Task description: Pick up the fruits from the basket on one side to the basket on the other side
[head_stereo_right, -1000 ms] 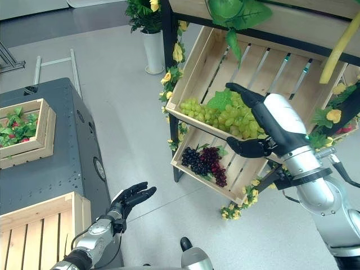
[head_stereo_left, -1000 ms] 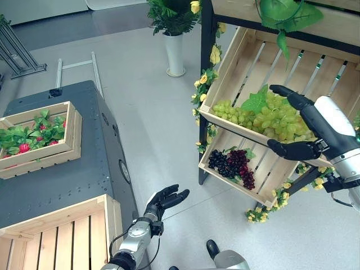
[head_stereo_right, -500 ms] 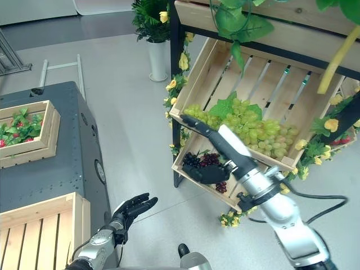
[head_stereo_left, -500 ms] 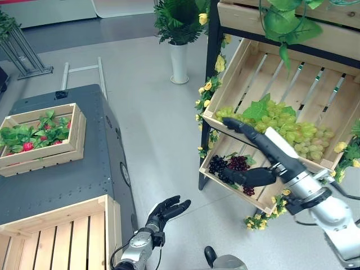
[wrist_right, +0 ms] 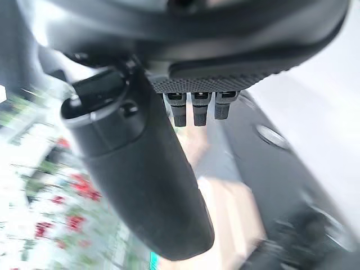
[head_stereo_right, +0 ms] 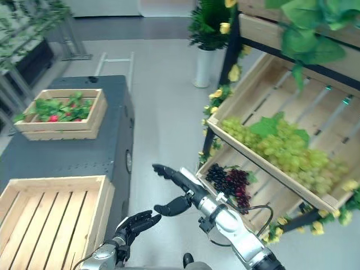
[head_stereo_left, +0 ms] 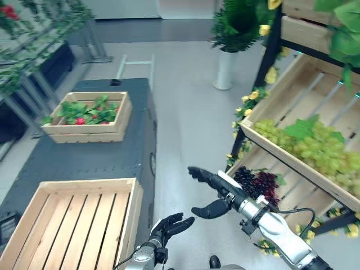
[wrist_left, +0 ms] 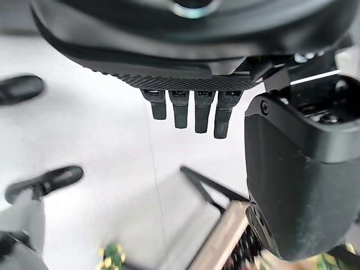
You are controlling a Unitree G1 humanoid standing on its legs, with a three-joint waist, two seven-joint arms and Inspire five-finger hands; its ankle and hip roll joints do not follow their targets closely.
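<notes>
The left hand (wrist_left: 225, 62) hangs over a pale grey floor (wrist_left: 101, 140), its dark bulk along one edge. Its fingers (wrist_left: 203, 115) stand in a short row, straight and apart, with nothing between them, and the broad dark thumb (wrist_left: 298, 180) stands out beside them, also holding nothing. Past the fingers, low on the floor, a light wooden slat (wrist_left: 216, 242) runs at a slant beside a thin dark bar (wrist_left: 202, 188). Just beside the slat sits a blurred cluster of dark grapes (wrist_left: 242, 256). A small sprig of yellow flowers (wrist_left: 112, 256) lies near it.
</notes>
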